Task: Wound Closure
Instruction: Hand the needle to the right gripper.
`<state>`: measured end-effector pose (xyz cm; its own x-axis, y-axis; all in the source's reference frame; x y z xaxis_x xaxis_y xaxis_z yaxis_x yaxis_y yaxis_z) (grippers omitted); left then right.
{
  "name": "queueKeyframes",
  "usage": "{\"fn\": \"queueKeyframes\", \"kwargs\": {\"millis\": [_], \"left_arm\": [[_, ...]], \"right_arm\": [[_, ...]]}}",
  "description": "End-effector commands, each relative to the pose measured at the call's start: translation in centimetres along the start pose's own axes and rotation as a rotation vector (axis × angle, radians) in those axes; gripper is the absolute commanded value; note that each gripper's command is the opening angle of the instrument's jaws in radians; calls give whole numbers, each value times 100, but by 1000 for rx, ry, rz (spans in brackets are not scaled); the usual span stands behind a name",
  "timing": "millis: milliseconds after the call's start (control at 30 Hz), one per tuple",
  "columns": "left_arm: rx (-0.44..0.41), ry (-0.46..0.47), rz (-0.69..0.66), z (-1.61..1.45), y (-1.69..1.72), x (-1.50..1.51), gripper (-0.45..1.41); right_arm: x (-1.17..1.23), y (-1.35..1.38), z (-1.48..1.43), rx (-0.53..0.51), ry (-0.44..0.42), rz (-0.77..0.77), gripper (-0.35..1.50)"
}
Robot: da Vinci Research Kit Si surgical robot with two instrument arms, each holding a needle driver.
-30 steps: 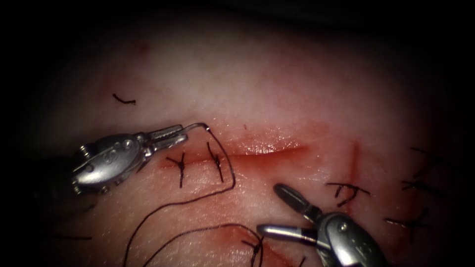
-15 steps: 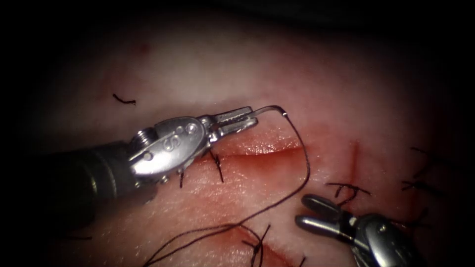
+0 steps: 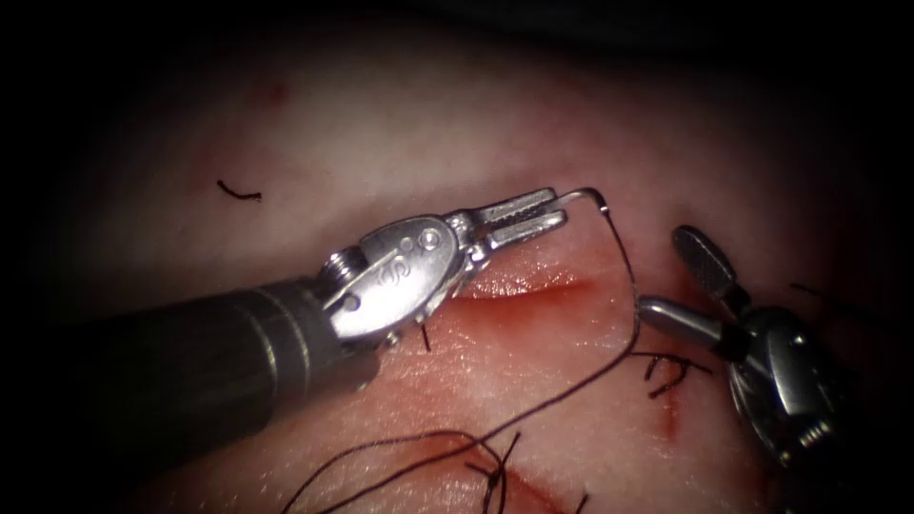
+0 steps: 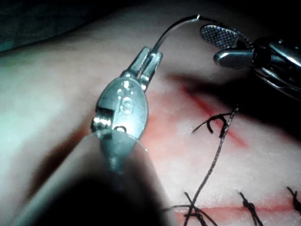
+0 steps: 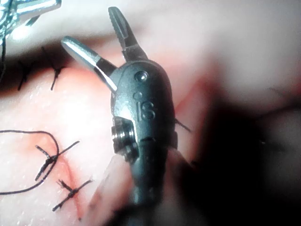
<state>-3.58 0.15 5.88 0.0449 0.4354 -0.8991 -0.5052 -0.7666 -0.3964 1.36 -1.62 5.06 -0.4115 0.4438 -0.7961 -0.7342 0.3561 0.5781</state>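
**Needle being carried across to the waiting right tool**

Nearest the endoscope, the thin dark suture thread (image 3: 571, 385) is trailing over the pale pink pork-belly tissue (image 3: 457, 133), looping past a knotted black stitch (image 3: 492, 471) and rising on the right of the open part of the long red cut (image 3: 519, 286).

Further in, the left arm's steel needle driver (image 3: 547, 207) is pinching the curved steel needle (image 3: 586, 195) near its tip, jaws pressed together; over the last second it has been travelling rightward along the cut. The needle is clear of the tissue, held above the far edge of the cut, with the thread hanging from its swaged end.

To the right, the right arm's steel needle driver (image 3: 671, 271) is holding nothing, its 2 jaws spread, and has been closing in on the needle.

This looks like a needle transfer. The next move would call for the spread jaws to line up around the needle's free curve before the left tool lets go.
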Motion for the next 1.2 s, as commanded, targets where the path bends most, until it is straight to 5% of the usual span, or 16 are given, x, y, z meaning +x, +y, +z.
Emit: {"fn": "queueKeyframes", "kwargs": {"millis": [33,500,867,1200], "left_arm": [[4,2,1,9,-4,-3,-45],[12,7,20,15,1,-14,-45],[4,-3,19,12,2,-14,-45],[1,-8,20,12,3,-14,-45]], "right_arm": [[-12,-15,13,-8,23,3,120],[-20,-56,62,-37,45,-12,111],[-19,-49,67,-43,42,-29,73],[-16,-48,73,-48,39,-31,9]]}}
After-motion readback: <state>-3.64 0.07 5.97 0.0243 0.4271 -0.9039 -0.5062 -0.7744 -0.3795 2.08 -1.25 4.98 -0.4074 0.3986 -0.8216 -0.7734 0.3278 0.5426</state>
